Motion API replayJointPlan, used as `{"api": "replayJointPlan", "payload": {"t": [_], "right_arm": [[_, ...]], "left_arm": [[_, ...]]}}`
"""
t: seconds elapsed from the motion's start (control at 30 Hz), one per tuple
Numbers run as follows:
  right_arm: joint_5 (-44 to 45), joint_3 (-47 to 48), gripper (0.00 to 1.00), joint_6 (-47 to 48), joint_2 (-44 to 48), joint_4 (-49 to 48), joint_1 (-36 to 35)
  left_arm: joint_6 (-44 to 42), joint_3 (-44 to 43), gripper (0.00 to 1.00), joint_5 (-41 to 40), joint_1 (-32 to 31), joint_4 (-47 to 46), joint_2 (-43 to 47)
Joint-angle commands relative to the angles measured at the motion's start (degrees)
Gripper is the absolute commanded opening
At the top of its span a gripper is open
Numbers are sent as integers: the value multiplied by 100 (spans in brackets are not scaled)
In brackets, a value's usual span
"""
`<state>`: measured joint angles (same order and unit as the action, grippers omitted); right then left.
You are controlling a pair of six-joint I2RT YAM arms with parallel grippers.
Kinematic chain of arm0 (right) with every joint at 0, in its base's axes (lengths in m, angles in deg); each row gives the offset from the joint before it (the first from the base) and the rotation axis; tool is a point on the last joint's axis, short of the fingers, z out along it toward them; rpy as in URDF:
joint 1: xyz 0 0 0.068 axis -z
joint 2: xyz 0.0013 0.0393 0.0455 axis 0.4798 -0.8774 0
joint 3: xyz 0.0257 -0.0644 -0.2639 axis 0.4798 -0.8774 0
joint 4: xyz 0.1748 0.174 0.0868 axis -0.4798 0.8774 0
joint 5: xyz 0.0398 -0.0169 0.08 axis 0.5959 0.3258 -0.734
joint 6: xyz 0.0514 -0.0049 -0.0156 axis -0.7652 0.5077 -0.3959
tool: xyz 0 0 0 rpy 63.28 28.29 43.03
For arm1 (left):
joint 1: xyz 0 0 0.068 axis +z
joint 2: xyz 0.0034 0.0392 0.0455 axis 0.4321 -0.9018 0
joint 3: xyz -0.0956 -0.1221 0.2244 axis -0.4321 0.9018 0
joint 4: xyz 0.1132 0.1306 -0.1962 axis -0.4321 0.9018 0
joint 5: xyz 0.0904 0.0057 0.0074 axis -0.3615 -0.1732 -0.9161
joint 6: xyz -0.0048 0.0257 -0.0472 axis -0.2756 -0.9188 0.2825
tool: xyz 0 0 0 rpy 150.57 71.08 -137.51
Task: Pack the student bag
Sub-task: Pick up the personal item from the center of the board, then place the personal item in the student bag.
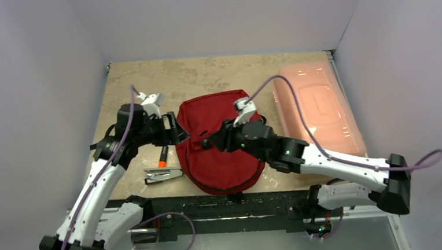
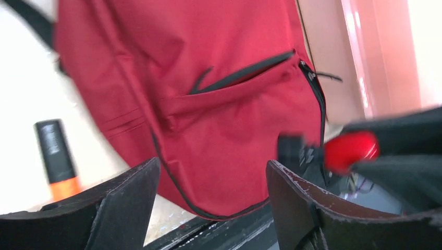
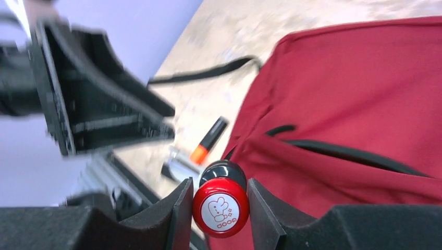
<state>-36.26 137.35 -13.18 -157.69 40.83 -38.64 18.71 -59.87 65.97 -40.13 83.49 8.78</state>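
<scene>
The student bag [image 1: 220, 142] is a dark red backpack lying flat in the middle of the table, its black front-pocket zipper showing in the left wrist view [image 2: 224, 120] and the right wrist view [image 3: 365, 104]. My right gripper [image 1: 205, 143] hovers over the bag's left part, shut on a small stamp [image 3: 220, 205] with a round red cap, a white label with a small animal drawing and a black body. The jaws [image 3: 220, 190] press on both sides of it. My left gripper [image 1: 175, 130] stands open at the bag's left edge with nothing between its fingers [image 2: 211, 169]. It sees the red stamp [image 2: 350, 148] to its right.
A black marker with an orange end [image 1: 163, 157] lies on the table left of the bag, and a metal stapler [image 1: 164, 175] lies just nearer. A pale pink translucent box [image 1: 319, 107] stands at the right. Black straps trail from the bag's far left.
</scene>
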Motion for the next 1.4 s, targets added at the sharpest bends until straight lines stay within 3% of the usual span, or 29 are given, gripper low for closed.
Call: {"api": "replayJointPlan", "payload": {"t": [0.0,0.2,0.3,0.67,0.83,0.93,1.1,1.2,1.27,1.37], "right_arm": [[674,-479,0,-894,756,222,448],[1564,-824,0,-1447,1657,1157,739],[1981,-1028,0,-1687,2136,1606,754],[2179,-1567,0,-2001,3467,2191,763],[2025,-1615,0,-2028,3367,2050,763],[1801,-1668,0,-2011,3071,1702,763],[1250,-1754,0,-2103,2430,607,775],[912,-1670,0,-2263,1936,150,949],[690,-1665,0,-2462,1675,-75,1204],[430,-2093,0,-2536,1571,-1153,1536]], "left_arm": [[-548,-843,74,158,-1101,-1065,-1172],[-2510,-2390,77,-1376,-2633,-211,-3006],[-3577,-2406,78,-2345,-3181,-531,-3508],[-3775,-2846,69,-2776,-3285,-813,-4755],[-3680,-2833,57,-2944,-3289,-941,-4857],[-3680,-2735,45,-3189,-3285,-1101,-4863],[-3624,-2714,20,-3469,-3285,-1196,-4838],[-3622,-2689,17,-3433,-3285,-1262,-4677],[-3583,-2684,2,-3557,-3285,-1258,-4598],[-3437,-2633,0,-3569,-3287,-1285,-4338]]}}
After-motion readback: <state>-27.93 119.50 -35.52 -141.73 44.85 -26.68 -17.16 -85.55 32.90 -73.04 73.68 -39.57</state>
